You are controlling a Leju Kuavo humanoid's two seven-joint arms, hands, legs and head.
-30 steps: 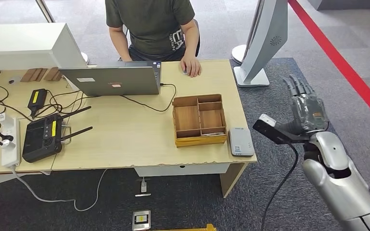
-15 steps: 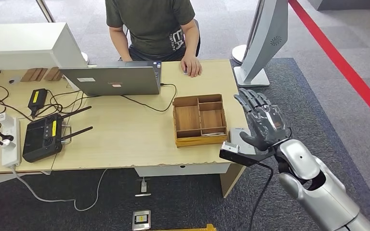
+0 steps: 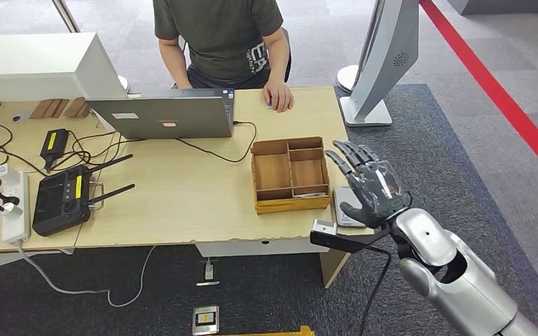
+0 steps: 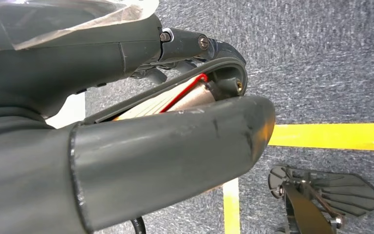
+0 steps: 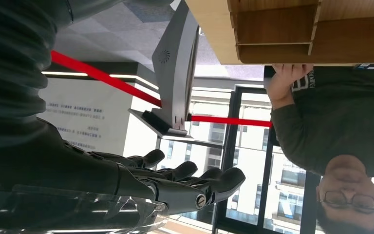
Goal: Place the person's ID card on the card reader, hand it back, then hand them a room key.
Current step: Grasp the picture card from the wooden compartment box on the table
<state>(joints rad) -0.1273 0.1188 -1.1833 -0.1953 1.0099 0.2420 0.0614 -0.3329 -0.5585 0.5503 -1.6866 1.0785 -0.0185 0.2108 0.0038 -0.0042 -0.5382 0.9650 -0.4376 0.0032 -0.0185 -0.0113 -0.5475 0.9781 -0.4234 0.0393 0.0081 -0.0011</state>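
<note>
1. Right now your right hand [image 3: 368, 185] hangs with fingers spread and nothing in it, above the near right corner of the pale wooden desk [image 3: 182, 203]. It partly covers the flat grey card reader [image 3: 345, 213] that lies just right of the wooden compartment tray [image 3: 288, 175].
2. Judging by this, no card has been taken, so the step in hand is reaching to receive one. Keep the palm level and fingers apart, and bring it toward the person only once a card is offered.
3. Mind the black cable running from the camera bar under your wrist; I'd keep it off the desk edge as you reach.
4. You can't make out an ID card anywhere. The tray's near slot holds something pale, perhaps room keys, but it is too small to tell.
5. Your left hand [image 4: 126, 161] shows close up over carpet with yellow floor tape; its fingers are open.
6. Farthest off, the person in a dark green shirt [image 3: 217, 35] rests a hand [image 3: 277, 96] on the desk's far edge, beside the grey laptop [image 3: 161, 115].
</note>
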